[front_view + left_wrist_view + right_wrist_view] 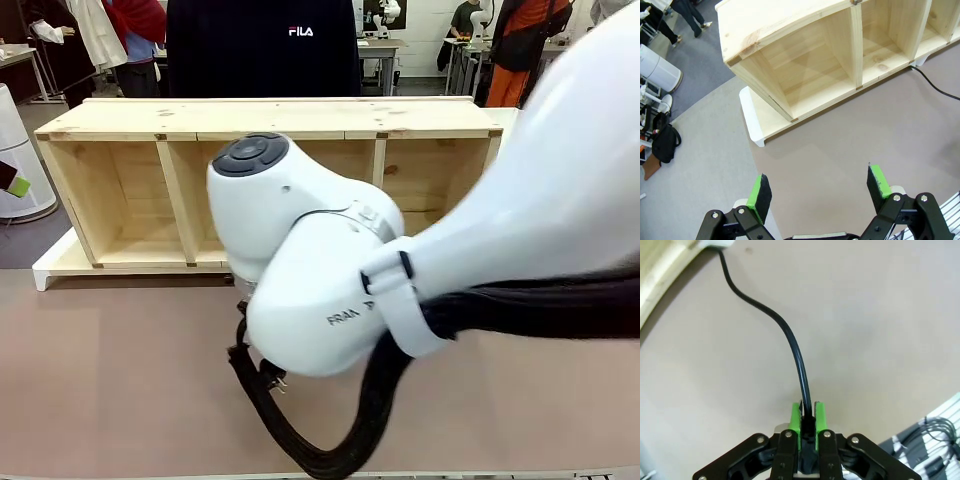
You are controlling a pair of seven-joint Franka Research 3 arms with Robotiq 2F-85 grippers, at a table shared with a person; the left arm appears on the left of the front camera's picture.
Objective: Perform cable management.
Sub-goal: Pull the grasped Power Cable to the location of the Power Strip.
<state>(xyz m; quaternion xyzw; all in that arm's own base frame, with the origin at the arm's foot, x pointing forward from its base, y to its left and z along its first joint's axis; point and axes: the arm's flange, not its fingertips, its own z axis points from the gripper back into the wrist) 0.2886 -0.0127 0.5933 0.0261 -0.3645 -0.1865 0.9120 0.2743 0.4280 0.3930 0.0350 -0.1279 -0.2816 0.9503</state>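
Green pads of the right gripper (808, 415) are pressed together on the cable (800, 369); the jaws pinch it at one end. A thicker black moulded piece sits low between the pads. Possibly the plug body, cannot tell.

The cable: thin, round, smooth black sheath with a slight sheen, limp. From the pinch it runs away over the worktop (880, 315) in a loose S-curve and ends under a white edge at the foot of the pine unit.

Worktop: matte grey-brown, flat, faintly marked. Judged low friction, so the cord should slide rather than snag.

Left gripper (818, 189): jaws spread wide, holding nothing, hovering above bare worktop. Pads (760, 194) are wedge-shaped and rubbery-looking.

Step in hand, judged: gathering the cord by its free end.
- Hold the pinch firm, since the round sheath could roll out between flat pads.
- Draw slowly along the cord's own line and leave slack in the curve.
- Avoid pulling sideways against the white base board (751, 117), where a corner may catch it.
- The spread left jaws could take the mid-span.

Farther: the open-fronted pine shelf unit (855, 45) is pale, knotty and square-edged, with upright dividers. The cable's far stretch (935, 85) lies beside its front. In the front view the glossy white right arm (330, 290) and its braided black hose (370, 420) stand before the unit. A person (262, 45) in a dark top stands behind it.
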